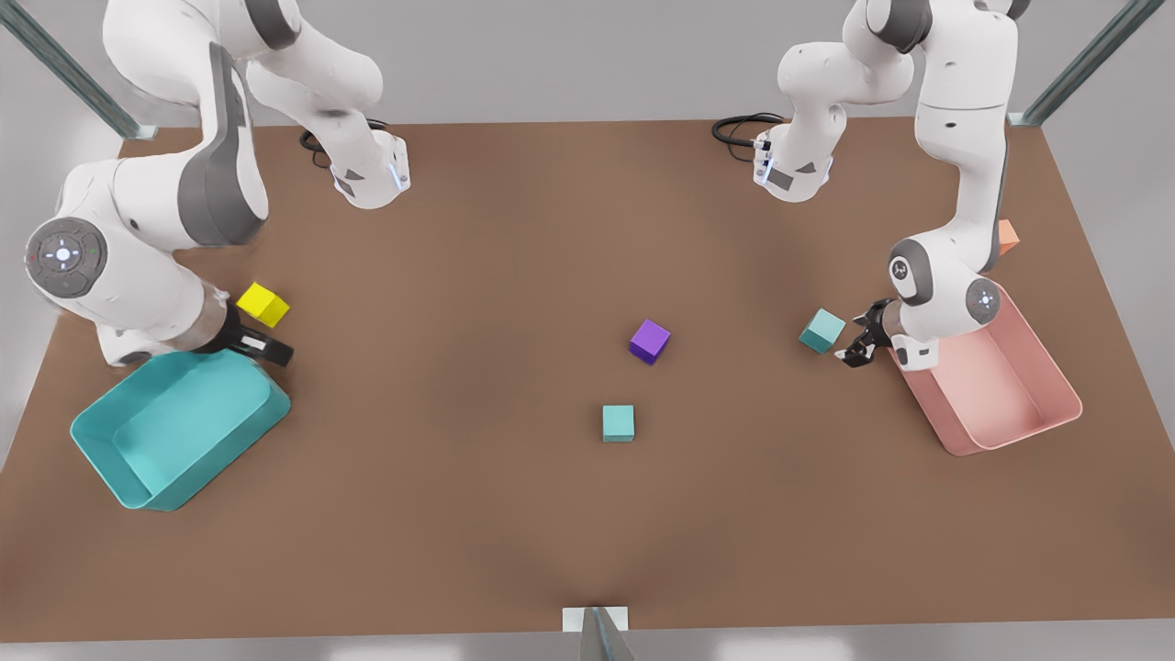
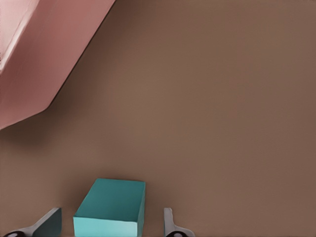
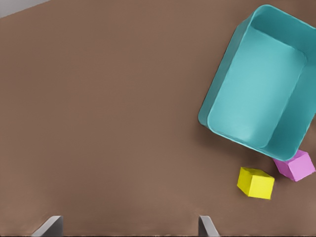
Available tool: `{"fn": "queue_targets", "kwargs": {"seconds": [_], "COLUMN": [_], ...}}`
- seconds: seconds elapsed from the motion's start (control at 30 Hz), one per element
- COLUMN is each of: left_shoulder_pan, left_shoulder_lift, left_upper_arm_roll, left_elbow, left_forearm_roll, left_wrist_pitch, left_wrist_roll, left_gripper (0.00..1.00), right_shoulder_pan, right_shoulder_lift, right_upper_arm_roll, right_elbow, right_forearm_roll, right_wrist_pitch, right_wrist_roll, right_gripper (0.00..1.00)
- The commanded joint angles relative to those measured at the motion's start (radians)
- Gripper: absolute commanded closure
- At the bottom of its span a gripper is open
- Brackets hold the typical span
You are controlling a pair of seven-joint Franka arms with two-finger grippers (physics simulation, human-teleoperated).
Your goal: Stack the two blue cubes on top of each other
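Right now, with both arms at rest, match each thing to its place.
Things:
1. yellow cube
2. purple cube
3. blue cube by the pink bin
4. other blue cube

Places:
A. between the open fingers of the left gripper
B. beside the teal bin, close to the open right gripper
C. alone, the lowest cube in the front view
D. near the middle of the front view

Pairs: 1-B, 2-D, 3-A, 4-C
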State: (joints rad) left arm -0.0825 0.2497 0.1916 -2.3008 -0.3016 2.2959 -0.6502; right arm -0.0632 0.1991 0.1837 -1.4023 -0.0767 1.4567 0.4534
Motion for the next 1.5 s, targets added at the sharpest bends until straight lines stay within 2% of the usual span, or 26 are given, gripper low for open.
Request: {"fn": "queue_targets", "kwargs": {"seconds": [0.0,0.1,0.4,0.57,1.17,1.23,1.27,1.33,1.47], "left_shoulder_pan": [0.0,0.006,-0.022,-0.022,-0.022,-0.023,-0.03,-0.031,-0.117], "left_shoulder_lift": [-0.003,-0.033,-0.067,-0.067,0.04,0.039,0.039,0.031,-0.049], "left_upper_arm_roll": [0.0,0.0,-0.018,-0.038,-0.04,-0.04,-0.04,-0.04,-0.05], "left_elbow": [-0.005,-0.054,-0.123,-0.121,-0.126,-0.126,-0.126,-0.124,0.027], "left_forearm_roll": [0.001,0.002,-0.005,-0.102,-0.102,-0.103,-0.103,-0.103,-0.071], "left_wrist_pitch": [0.004,0.002,0.004,0.019,0.108,0.094,0.085,0.06,-0.119], "left_wrist_roll": [-0.097,0.11,0.141,0.135,0.142,0.138,0.138,0.136,0.121], "left_gripper": [0.0,0.0,0.0,0.0,0.0,0.49,0.55,0.59,0.55], "right_shoulder_pan": [-0.023,-0.02,-0.015,-0.014,0.022,0.022,0.022,0.022,0.022], "right_shoulder_lift": [-0.099,-0.053,-0.037,-0.027,-0.017,-0.017,-0.017,-0.015,-0.015], "right_upper_arm_roll": [-0.003,-0.001,0.002,0.003,0.005,0.005,0.005,0.005,0.005], "right_elbow": [-0.129,-0.078,-0.078,-0.078,-0.08,-0.08,-0.08,-0.08,-0.078], "right_forearm_roll": [-0.037,-0.041,-0.034,-0.034,-0.035,-0.037,-0.037,-0.037,-0.037], "right_wrist_pitch": [0.045,-0.009,-0.029,-0.035,-0.035,-0.035,-0.036,-0.035,-0.035], "right_wrist_roll": [-0.736,-0.635,-0.585,-0.565,-0.499,-0.501,-0.501,-0.501,-0.501], "right_gripper": [0.0,0.0,0.0,0.0,0.0,0.0,0.0,0.0,0.0]}}
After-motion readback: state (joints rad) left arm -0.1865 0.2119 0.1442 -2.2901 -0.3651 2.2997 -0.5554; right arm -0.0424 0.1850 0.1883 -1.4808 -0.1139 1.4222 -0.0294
